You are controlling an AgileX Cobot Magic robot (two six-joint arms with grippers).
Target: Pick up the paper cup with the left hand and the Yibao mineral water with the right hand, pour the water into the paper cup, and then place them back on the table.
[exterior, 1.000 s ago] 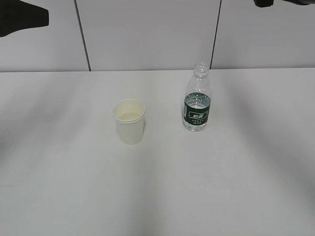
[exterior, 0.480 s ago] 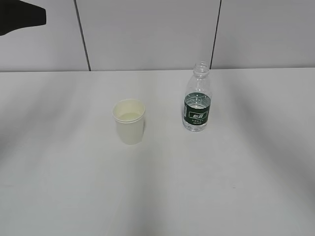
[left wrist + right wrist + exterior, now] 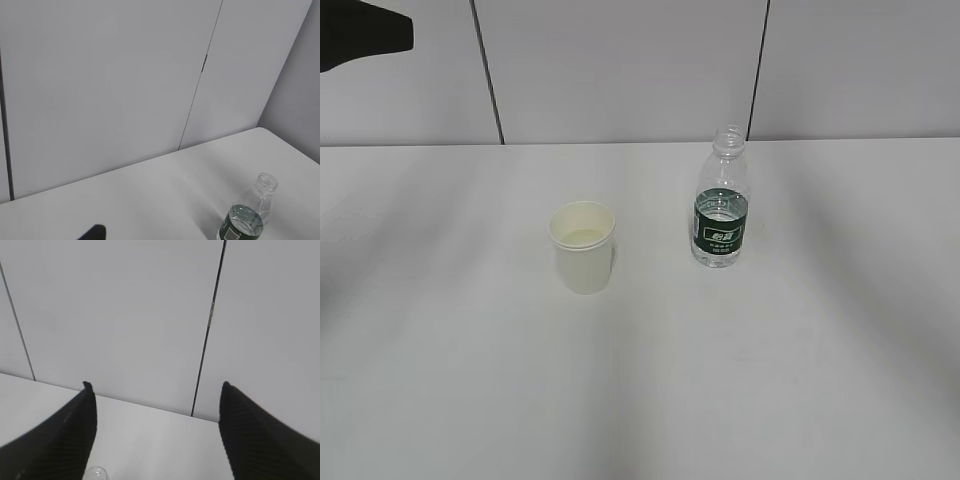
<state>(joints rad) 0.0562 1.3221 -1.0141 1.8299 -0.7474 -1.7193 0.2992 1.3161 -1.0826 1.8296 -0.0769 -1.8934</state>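
The paper cup (image 3: pixel 582 247) stands upright on the white table (image 3: pixel 470 380), left of centre, with nothing touching it. The Yibao mineral water (image 3: pixel 722 212) stands upright to its right, uncapped and partly filled. It also shows at the bottom of the left wrist view (image 3: pixel 246 220), and its mouth (image 3: pixel 95 473) shows in the right wrist view. The left arm (image 3: pixel 360 30) is a dark shape high at the top left, far from the cup; only one black fingertip (image 3: pixel 92 233) shows in its wrist view. The right gripper (image 3: pixel 155 385) is open and empty, above and on the near side of the bottle.
A grey panelled wall (image 3: pixel 620 70) with dark vertical seams stands right behind the table's far edge. The table's right edge (image 3: pixel 295 150) shows in the left wrist view.
The dark part of the right arm at the top right edge of the exterior view has left the frame. The left arm has drawn back slightly up-left. Cup and bottle have not moved.
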